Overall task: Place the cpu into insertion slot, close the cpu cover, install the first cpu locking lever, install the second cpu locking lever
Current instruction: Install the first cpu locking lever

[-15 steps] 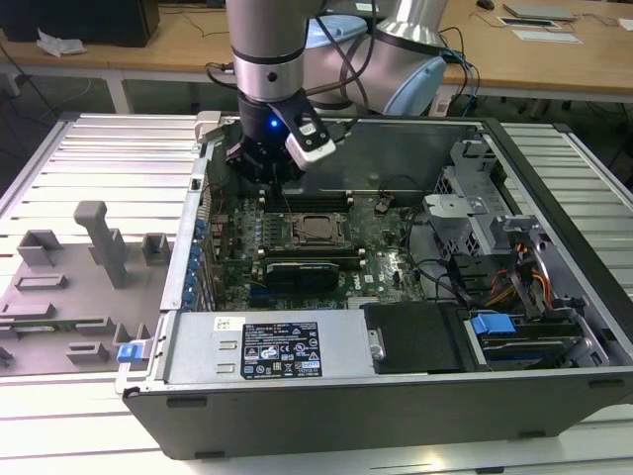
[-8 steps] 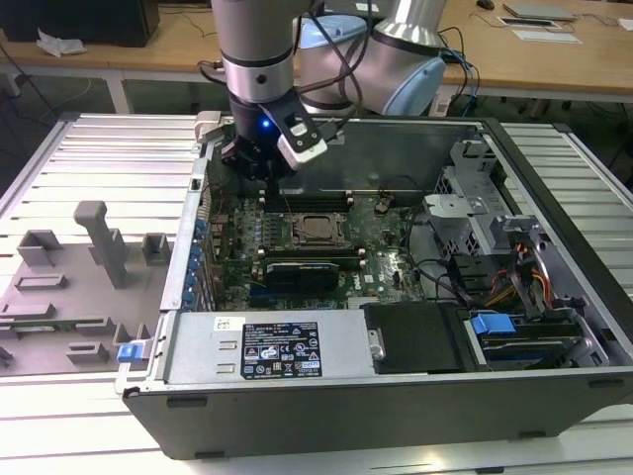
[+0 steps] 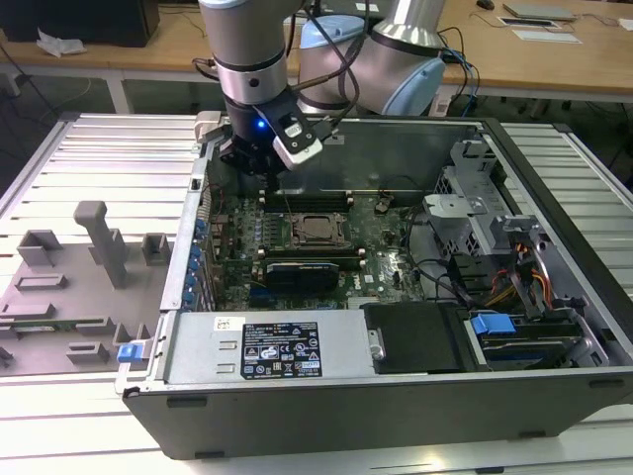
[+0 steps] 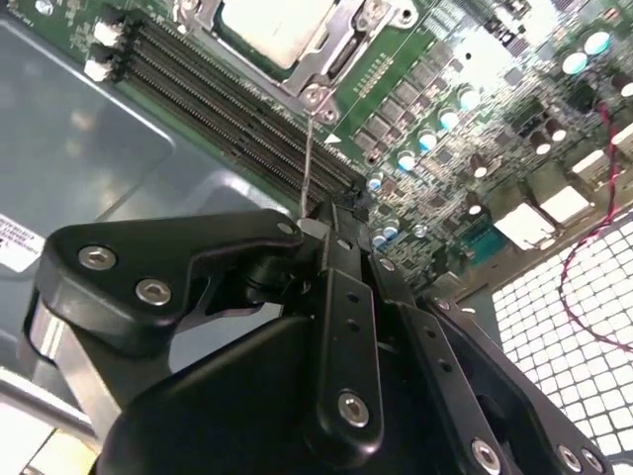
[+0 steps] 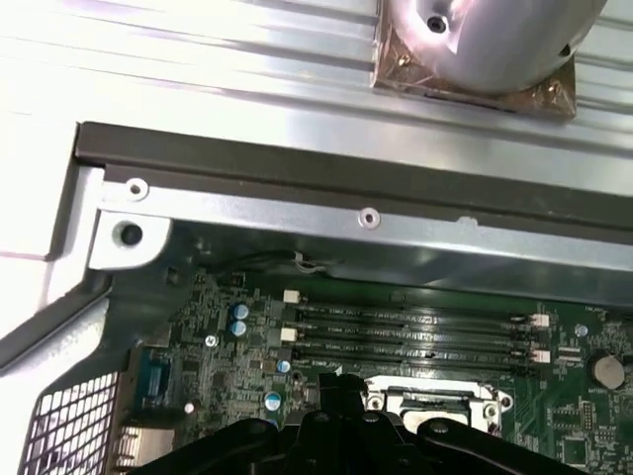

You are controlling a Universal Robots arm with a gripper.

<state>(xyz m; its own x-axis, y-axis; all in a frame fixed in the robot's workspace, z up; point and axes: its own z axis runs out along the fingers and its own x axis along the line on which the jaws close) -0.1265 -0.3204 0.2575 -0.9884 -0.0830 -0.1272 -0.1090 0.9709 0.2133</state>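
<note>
Ribbed metal bench [image 3: 99,158]; pale square cpu [image 4: 267,25] seated; jaws pinched on thin wire lever [image 4: 308,158].

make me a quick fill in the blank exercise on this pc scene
1. The cpu lies in the insertion ____.
2. The motherboard around it is ____ in colour.
3. In the exterior view, the gripper hangs over the board toward the exterior view's ____ of the cpu.
Missing words: slot; green; left
</note>
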